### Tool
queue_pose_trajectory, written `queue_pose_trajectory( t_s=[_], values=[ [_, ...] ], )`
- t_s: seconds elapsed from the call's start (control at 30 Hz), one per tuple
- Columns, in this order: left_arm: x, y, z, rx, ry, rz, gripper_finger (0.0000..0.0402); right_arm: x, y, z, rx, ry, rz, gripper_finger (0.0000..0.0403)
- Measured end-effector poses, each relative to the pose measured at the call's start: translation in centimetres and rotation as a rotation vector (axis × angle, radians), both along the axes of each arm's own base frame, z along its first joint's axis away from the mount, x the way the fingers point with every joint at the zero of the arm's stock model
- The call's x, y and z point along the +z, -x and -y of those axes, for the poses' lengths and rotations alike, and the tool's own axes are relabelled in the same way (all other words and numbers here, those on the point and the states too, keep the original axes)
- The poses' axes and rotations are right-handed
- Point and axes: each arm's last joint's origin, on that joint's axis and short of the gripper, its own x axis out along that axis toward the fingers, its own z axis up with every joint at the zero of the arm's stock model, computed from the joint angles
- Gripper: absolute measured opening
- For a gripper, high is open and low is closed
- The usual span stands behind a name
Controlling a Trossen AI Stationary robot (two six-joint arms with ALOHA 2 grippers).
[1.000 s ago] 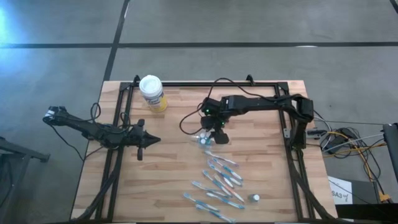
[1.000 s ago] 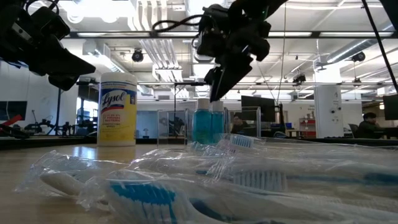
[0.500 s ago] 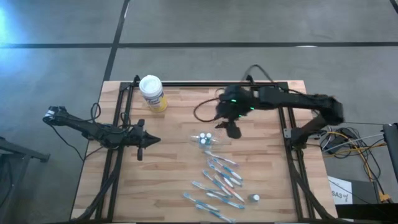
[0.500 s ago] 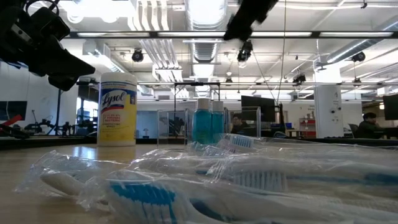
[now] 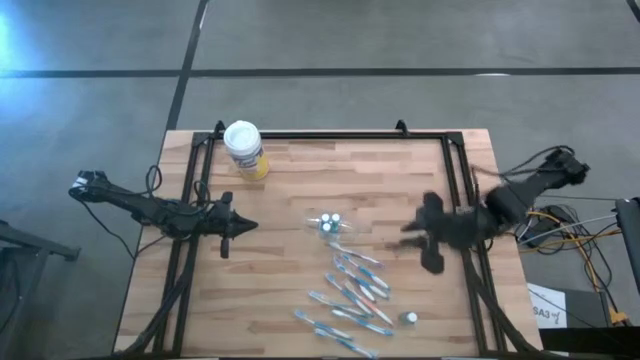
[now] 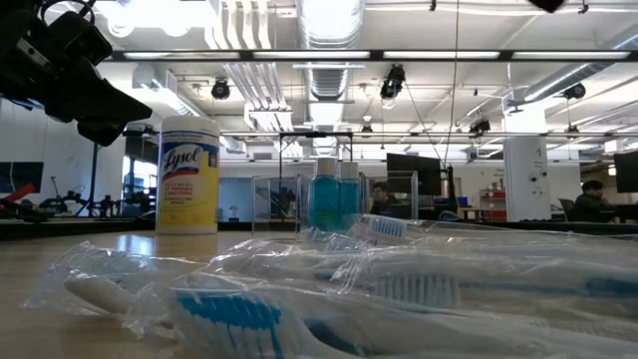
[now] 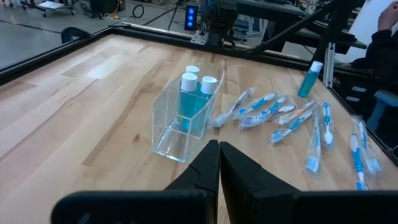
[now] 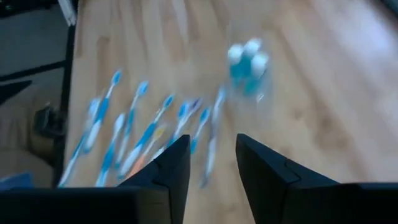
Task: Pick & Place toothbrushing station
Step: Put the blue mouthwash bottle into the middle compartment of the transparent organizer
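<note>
Toothbrushes [image 5: 352, 292] lie scattered (mostly diagonal, near-parallel).

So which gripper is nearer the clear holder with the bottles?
Left, narrowly. The left gripper sits to the left of the holder, about level with it; the right gripper is off to its right, near the table's right rail.

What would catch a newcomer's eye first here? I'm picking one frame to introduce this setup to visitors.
Probably the wrapped blue-and-white toothbrushes scattered over the table's near right part. Just beyond them stands a clear holder with three blue white-capped bottles, and a yellow canister stands at the far left. The right gripper, fingers apart, hovers near the right edge.
</note>
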Motion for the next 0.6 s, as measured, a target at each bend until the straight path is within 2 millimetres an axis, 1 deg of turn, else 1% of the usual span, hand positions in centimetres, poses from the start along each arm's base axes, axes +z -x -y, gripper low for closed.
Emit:
queue_pose_trajectory(
  t_s=[0.1,0.2,0.27,0.33,0.4,0.47,0.53,0.6],
  values=[
    [0.0,0.0,0.0,0.003,0.013,0.001,0.0016,-1.7,0.8,-2.6,-0.024,-0.015,-0.048,0.0105],
    [0.1,0.0,0.0,-0.002,-0.004,0.008,0.0014,-2.8,1.6,-4.3,-0.081,-0.011,-0.080,0.0087],
    [0.4,0.0,0.0,-0.021,-0.065,0.032,0.0010,-3.3,2.0,-5.6,-0.070,0.033,-0.038,0.0073],
    [1.1,0.0,0.0,-0.035,-0.112,0.102,0.0007,-3.2,3.0,-6.8,-0.025,0.104,0.053,0.0062],
    [1.8,0.1,0.0,-0.038,-0.136,0.168,0.0007,-2.8,4.4,-7.0,-0.012,0.166,0.142,0.0053],
    [2.3,0.3,-0.1,-0.049,-0.159,0.205,0.0008,-2.3,5.7,-6.4,-0.013,0.186,0.199,0.0046],
    [2.7,0.6,-0.1,-0.092,-0.186,0.238,0.0010,-1.8,6.3,-5.5,0.023,0.195,0.233,0.0039],
    [2.8,0.8,0.0,-0.155,-0.208,0.260,0.0010,-1.5,6.4,-4.9,0.080,0.217,0.271,0.0032]
  ],
)
